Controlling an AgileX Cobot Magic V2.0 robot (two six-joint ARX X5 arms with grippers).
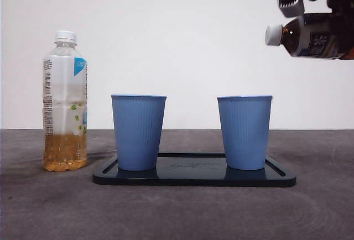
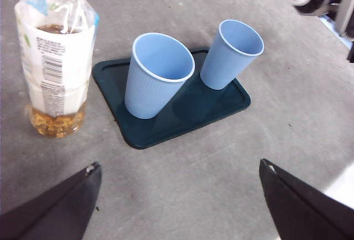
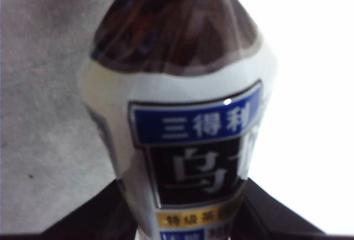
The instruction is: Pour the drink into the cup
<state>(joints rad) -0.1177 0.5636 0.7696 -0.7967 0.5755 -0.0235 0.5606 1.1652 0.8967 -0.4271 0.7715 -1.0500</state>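
The right gripper [image 1: 326, 30] sits in the front view's upper right corner, clamped on a bottle [image 1: 310, 36] held sideways. The left gripper [image 2: 177, 207] hangs with jaws wide apart.

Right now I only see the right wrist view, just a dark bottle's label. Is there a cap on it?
Observer: Yes, a white cap is on the dark bottle, held nearly level in the right gripper.
Operator: Where are the cups?
Observer: Two blue cups stand on a dark tray; the cap is high above the outer rim of the nearer cup.
Operator: The left arm?
Observer: The left gripper hangs open, facing a capped bottle of pale tea, holding nothing.
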